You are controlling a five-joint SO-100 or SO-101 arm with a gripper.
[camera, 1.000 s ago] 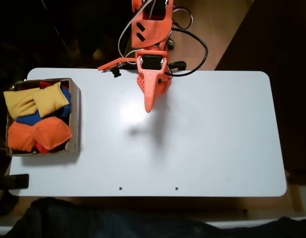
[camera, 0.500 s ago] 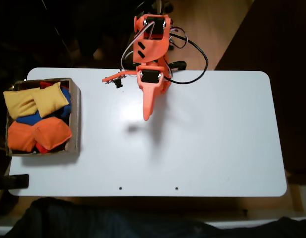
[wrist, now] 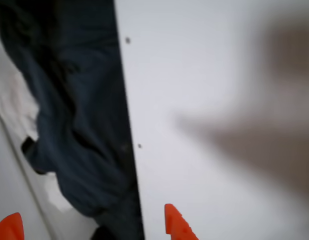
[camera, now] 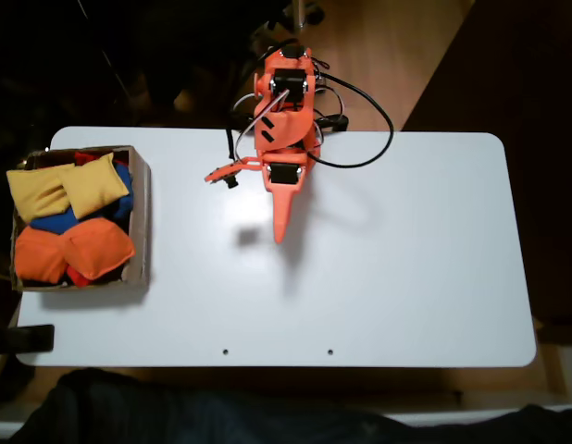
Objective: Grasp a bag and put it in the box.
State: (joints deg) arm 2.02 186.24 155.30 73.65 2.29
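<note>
In the fixed view the brown cardboard box (camera: 142, 222) stands at the table's left edge. The golden-yellow bag (camera: 96, 184) lies inside it near the top, among other beanbags. My orange gripper (camera: 280, 231) hangs over the middle of the white table, far to the right of the box, with its tip pointing toward the near edge. Two orange fingertips (wrist: 177, 227) stand well apart at the bottom of the wrist view, so the gripper (wrist: 92, 229) is open and holds nothing.
A paler yellow beanbag (camera: 36, 192), two orange ones (camera: 73, 252) and a blue one (camera: 55, 222) also fill the box. Black cables (camera: 360, 148) loop at the arm's base. Dark cloth (wrist: 69, 125) hangs past the table's near edge.
The arm has lowered the gripper toward the table, with hardly any sideways movement. The beanbags and box have not moved.
</note>
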